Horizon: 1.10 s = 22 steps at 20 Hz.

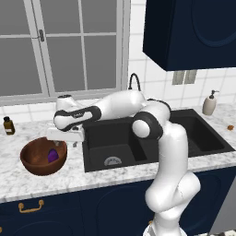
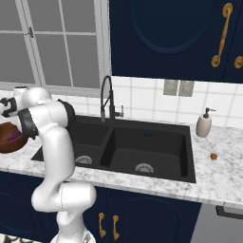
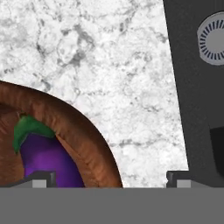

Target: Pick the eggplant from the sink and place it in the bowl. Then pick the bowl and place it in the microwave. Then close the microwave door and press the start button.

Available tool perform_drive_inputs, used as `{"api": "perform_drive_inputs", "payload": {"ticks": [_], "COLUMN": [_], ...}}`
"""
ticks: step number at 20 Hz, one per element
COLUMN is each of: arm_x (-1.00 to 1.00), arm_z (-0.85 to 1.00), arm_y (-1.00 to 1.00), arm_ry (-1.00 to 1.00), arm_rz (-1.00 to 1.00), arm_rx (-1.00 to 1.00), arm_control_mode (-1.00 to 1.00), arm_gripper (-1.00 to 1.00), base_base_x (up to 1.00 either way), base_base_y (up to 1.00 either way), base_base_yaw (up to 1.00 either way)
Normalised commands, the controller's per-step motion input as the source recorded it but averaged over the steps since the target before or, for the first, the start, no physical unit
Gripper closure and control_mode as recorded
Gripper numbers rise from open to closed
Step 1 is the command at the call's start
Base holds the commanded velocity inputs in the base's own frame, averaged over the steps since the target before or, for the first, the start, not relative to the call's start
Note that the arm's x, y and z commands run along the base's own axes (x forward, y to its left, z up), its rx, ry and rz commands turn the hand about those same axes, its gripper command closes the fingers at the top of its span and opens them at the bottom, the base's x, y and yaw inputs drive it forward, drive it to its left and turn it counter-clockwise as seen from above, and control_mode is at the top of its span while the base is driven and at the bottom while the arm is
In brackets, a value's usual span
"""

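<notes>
The reddish-brown wooden bowl (image 1: pixel 32 159) (image 2: pixel 5 142) (image 3: pixel 87 140) stands on the marble counter left of the black sink (image 1: pixel 138 138) (image 2: pixel 142 142) (image 3: pixel 197 96). Inside the bowl lies the purple eggplant (image 1: pixel 53 155) (image 2: pixel 14 136) (image 3: pixel 43 157), green cap up in the hand view. My gripper (image 1: pixel 66 144) (image 3: pixel 109 179) hangs open just above the bowl's right rim. One fingertip (image 3: pixel 41 178) is over the eggplant, the other over the sink's edge, and nothing is held between them. The microwave and its door are out of view.
A black arched faucet (image 1: pixel 133 80) (image 2: pixel 107 97) rises behind the sink. A soap dispenser (image 1: pixel 209 103) (image 2: pixel 204 124) and a small orange item (image 1: pixel 230 127) (image 2: pixel 214 155) sit on the counter to the right. A small brown bottle (image 1: pixel 8 125) stands at the far left, under the window.
</notes>
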Motion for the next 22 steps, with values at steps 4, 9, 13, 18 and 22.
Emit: {"api": "perform_drive_inputs", "payload": {"ticks": [4, 9, 13, 18, 22], "arm_x": [0.19, -0.02, -0.10, -0.17, -0.43], "arm_z": [-0.23, -0.34, -0.36, -0.09, 0.40], "arm_y": [0.20, 0.02, 0.00, -0.02, 0.00], "arm_ry": [0.00, 0.00, 0.00, -0.06, -0.12], "arm_rz": [0.00, 0.00, 0.00, 0.00, -0.02], "arm_rx": [0.00, 0.00, 0.00, 0.02, 0.02], "arm_control_mode": [-1.00, -1.00, -1.00, -1.00, -1.00], "arm_gripper": [-1.00, -1.00, 1.00, 1.00, 1.00], "base_base_x": [0.00, 0.00, 0.00, 0.00, 0.00], "base_base_y": [0.00, 0.00, 0.00, 0.00, 0.00], "base_base_yaw": [0.00, 0.00, 0.00, 0.00, 0.00]}}
